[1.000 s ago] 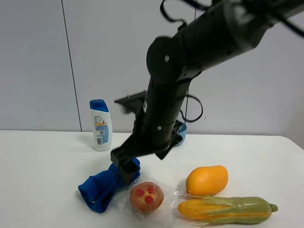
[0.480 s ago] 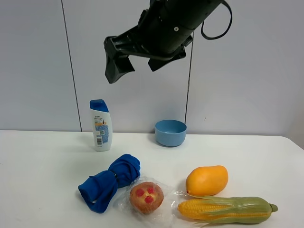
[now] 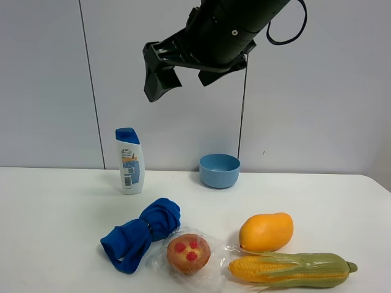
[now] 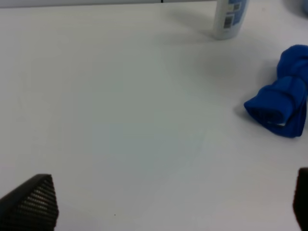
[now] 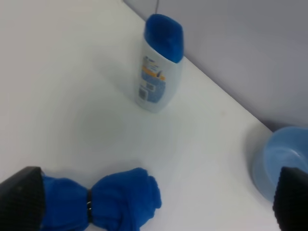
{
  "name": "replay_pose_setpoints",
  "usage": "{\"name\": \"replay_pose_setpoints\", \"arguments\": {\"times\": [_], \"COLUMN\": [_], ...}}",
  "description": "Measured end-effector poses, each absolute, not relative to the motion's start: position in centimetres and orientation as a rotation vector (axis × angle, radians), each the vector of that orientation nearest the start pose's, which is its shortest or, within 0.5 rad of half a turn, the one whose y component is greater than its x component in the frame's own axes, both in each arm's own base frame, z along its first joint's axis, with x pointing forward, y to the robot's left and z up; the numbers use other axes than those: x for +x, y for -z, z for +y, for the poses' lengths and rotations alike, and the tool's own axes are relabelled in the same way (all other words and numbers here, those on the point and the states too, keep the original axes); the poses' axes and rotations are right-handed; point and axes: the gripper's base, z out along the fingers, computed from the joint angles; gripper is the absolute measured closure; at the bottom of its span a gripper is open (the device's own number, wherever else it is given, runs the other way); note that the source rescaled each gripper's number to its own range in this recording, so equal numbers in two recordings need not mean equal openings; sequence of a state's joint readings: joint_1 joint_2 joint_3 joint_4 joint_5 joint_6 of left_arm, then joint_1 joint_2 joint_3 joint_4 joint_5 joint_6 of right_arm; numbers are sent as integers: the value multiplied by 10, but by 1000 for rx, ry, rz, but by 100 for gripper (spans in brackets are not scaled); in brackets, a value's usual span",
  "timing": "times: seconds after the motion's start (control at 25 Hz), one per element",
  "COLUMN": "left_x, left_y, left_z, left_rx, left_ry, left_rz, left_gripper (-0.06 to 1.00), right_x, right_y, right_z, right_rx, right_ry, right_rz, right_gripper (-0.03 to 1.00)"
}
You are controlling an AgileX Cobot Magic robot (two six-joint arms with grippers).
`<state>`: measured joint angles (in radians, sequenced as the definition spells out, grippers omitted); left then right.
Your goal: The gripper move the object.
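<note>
One gripper (image 3: 178,85) hangs high above the counter (image 3: 55,207), spread wide and holding nothing. Down at the front, the wrapped muffin (image 3: 189,253) sits between a blue cloth (image 3: 137,239) and a corn cob (image 3: 287,268).

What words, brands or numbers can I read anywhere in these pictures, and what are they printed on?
Shampoo bottle, front label: it carries print and what looks like a barcode, but all of it is too small and blurred to read in any view.
Blue bowl, wrapped muffin, mango, corn cob, blue cloth: no writing visible.
</note>
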<state>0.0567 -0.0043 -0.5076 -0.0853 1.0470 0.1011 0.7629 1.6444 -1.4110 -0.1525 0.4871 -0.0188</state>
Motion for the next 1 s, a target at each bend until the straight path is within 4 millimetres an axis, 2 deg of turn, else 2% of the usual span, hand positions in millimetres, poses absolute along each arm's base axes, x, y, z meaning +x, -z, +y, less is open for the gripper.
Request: {"name": "replay_pose_setpoints", "arguments": {"times": [0.2,0.32,0.48,0.64,0.8,1.0], "left_x": [-6,-6,-6,-6,-6,-6], "left_y": [-281,-281,-281,-281,-281,-281], "left_z": [-7,-7,-7,-7,-7,-7], "left_rx": [49,49,49,49,49,49], "left_ry": [1,1,1,1,1,1], "left_rz": [2015,2015,2015,2015,2015,2015], "left_gripper": [-6,-6,-6,-6,-6,-6], "right_x": [299,315,338,353,347,320], "right_y": [-334,-334,-334,-345,-368,-394], "right_z": [240,220,182,131,75,17], "right_rx": [-821,-744,-618,-471,-334,-161], "right_ry": [-251,-218,-155,-69,50,164], "right_rz": [2050,2076,2110,2125,2147,2197], "right_gripper": [-3,-3,-3,-3,-3,-3]}}
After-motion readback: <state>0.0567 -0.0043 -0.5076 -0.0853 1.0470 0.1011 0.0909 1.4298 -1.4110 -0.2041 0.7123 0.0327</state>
